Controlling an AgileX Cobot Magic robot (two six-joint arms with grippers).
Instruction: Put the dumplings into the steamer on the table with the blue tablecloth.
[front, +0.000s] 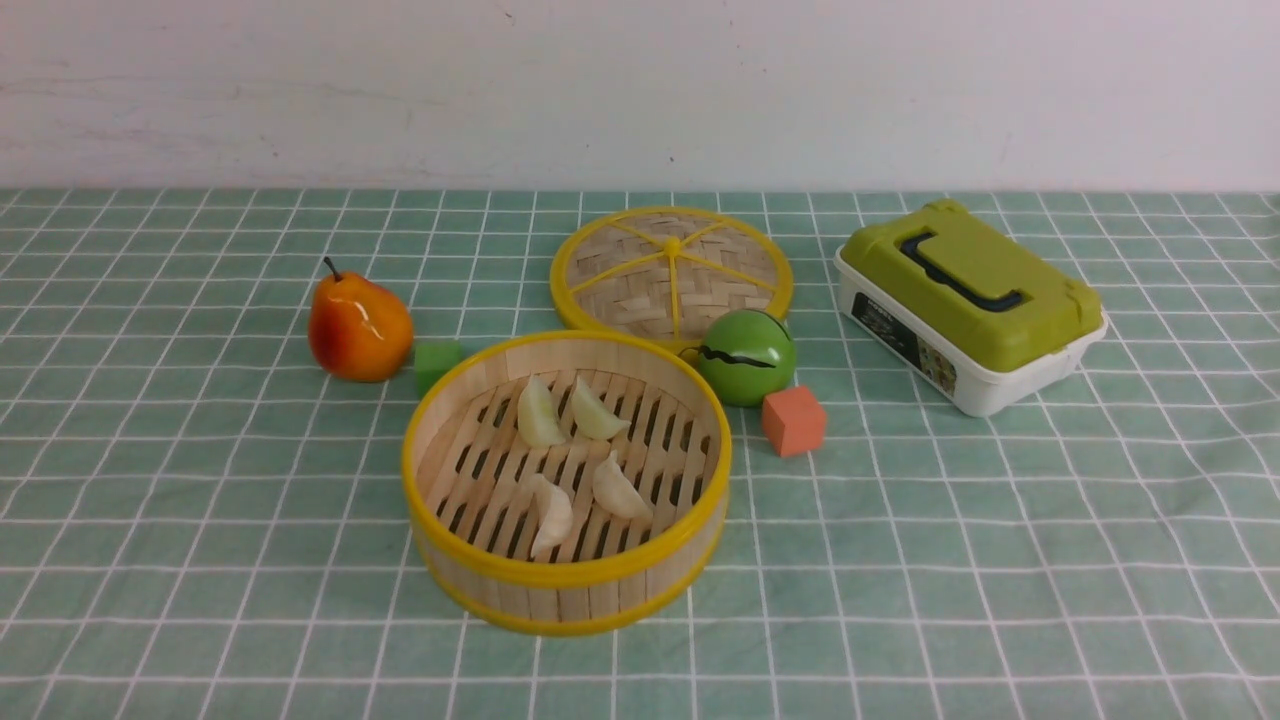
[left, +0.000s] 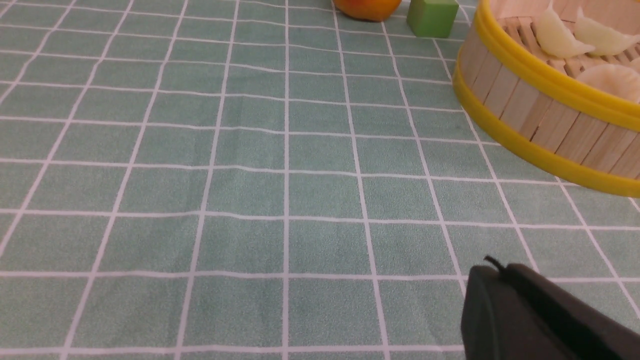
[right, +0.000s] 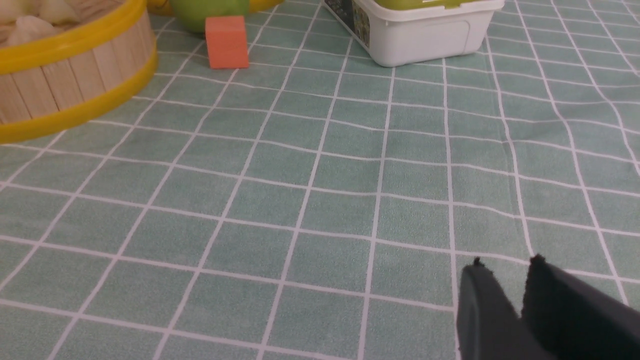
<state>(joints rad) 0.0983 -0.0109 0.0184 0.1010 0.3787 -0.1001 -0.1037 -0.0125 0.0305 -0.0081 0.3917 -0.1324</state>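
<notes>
Grippers first: your left gripper (left: 492, 272) is clenched on nothing above bare cloth, your right gripper (right: 505, 272) has its jaws slightly parted, also holding nothing. Farther out, the steamer (front: 566, 578) sits mid-table (front: 1000, 560) with all four dumplings (front: 575, 455) inside. Its lid (front: 671, 270) lies behind it; the lunchbox (front: 968, 305), far right, is closed.

A staged tabletop test setup is showing here, not a working kitchen. A checked tablecloth (front: 200, 480) is covering the surface before a bare white wall (front: 640, 90), and toy props are sitting about: a plastic pear (front: 358, 325), foam cubes (front: 794, 421).
</notes>
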